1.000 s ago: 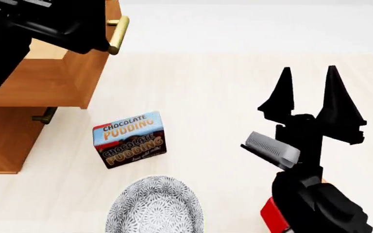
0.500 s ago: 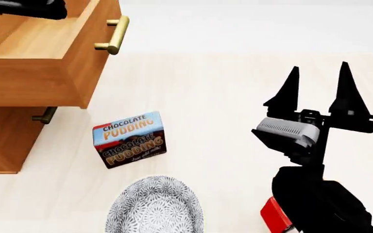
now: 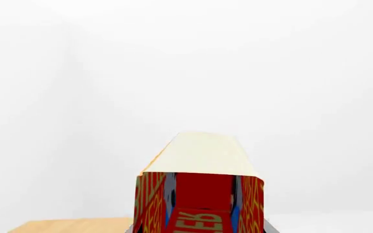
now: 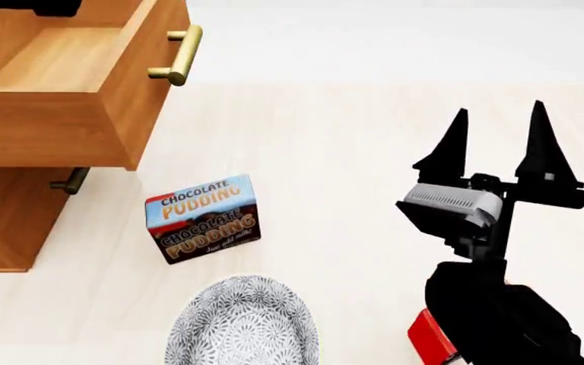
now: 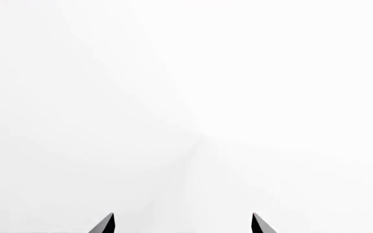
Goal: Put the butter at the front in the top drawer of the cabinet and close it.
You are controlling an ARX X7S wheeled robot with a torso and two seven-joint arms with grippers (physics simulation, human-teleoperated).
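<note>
Top drawer (image 4: 58, 106): pulled out of the cabinet (image 4: 3, 217), interior bare wood, brass bar handle at its front.
Butter (image 3: 199, 204): red-and-orange carton gripped in the left hand, seen only in the left wrist view.
Right hand (image 4: 498, 141): fingers spread, holding nothing, above the floor (image 4: 353, 137).
Chocolate pudding box (image 4: 204, 218): on the floor beside the cabinet.
Patterned bowl (image 4: 242, 323): near the pudding box.

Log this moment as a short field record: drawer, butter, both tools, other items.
top drawer: pulled open, nothing seen inside
butter: held in the left tool, seen only in the left wrist view
left tool: partly in the head view, at the top left edge
right tool: open, empty, above the floor
second red carton: partly hidden under the right arm
pudding box: on the floor
patterned bowl: near the pudding box
</note>
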